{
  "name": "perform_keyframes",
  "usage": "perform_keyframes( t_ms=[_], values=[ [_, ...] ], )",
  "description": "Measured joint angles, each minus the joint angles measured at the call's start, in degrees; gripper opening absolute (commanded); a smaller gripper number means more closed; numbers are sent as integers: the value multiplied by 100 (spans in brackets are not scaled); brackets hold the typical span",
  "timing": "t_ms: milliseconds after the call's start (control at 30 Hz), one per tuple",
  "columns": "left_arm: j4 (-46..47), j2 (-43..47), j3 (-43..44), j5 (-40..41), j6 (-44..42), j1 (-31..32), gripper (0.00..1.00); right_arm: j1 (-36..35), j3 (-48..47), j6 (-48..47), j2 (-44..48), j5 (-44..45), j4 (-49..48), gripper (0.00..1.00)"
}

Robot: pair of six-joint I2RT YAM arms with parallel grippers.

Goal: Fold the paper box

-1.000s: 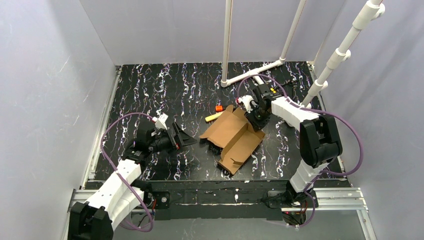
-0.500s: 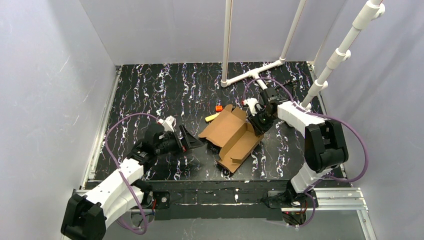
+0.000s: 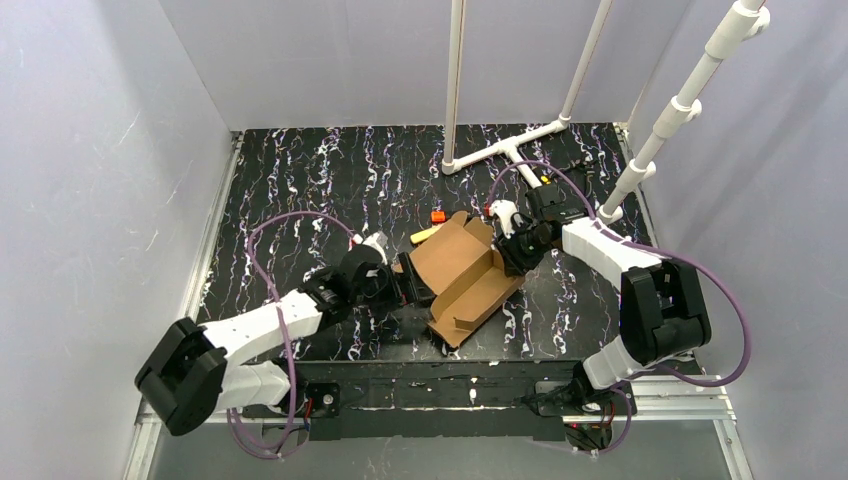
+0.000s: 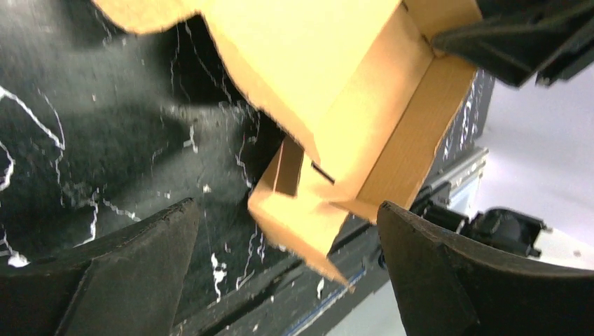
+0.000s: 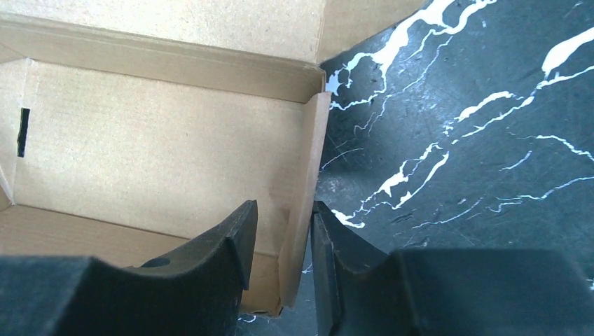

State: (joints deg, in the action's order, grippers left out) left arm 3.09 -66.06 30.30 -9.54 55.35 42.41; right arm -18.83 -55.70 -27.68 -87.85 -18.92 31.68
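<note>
Paper box (image 3: 462, 268), brown cardboard, lay part-folded mid-bench (image 3: 320, 180), lid panel open toward the far left. L pincer (image 4: 286, 210) stood wide open at the box's near-left side w/ a box corner between its fingers, gripping nothing. R pincer (image 5: 284, 206) was part-open astride an upright side flap (a gap showed beside one finger, so no clamp). Yellow marker (image 3: 424, 236) & orange marker (image 3: 437, 216) lay just beyond the box.
</note>
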Motion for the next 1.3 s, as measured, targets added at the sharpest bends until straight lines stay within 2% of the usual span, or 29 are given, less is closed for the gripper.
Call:
perform_keyframes(
  t_ms=[133,367,633,733,800,933,1100,1133,1300],
  values=[
    [120,-566,348,487,155,59,96,0,195,-4,7,-63,-188,42],
    [785,-1440,417,949,973,63,77,24,269,7,11,-129,-378,42],
    [1349,-1840,437,1091,1351,63,38,192,363,24,153,-293,-483,43],
    [1438,-1840,437,1108,1414,68,11,199,387,31,170,-343,-490,43],
    [1460,-1836,437,1110,1425,74,1,199,389,33,168,-387,-492,44],
    [1502,-1759,437,1121,1351,131,0,249,389,44,168,-599,-487,46],
    [1499,-1585,435,1318,1073,323,0,505,385,17,168,-1034,-426,54],
    [1491,-1388,417,1602,863,468,0,713,385,-52,168,-1322,-313,55],
    [1493,-931,413,2522,195,938,0,785,442,-122,354,-1534,-186,55]
  ],
)
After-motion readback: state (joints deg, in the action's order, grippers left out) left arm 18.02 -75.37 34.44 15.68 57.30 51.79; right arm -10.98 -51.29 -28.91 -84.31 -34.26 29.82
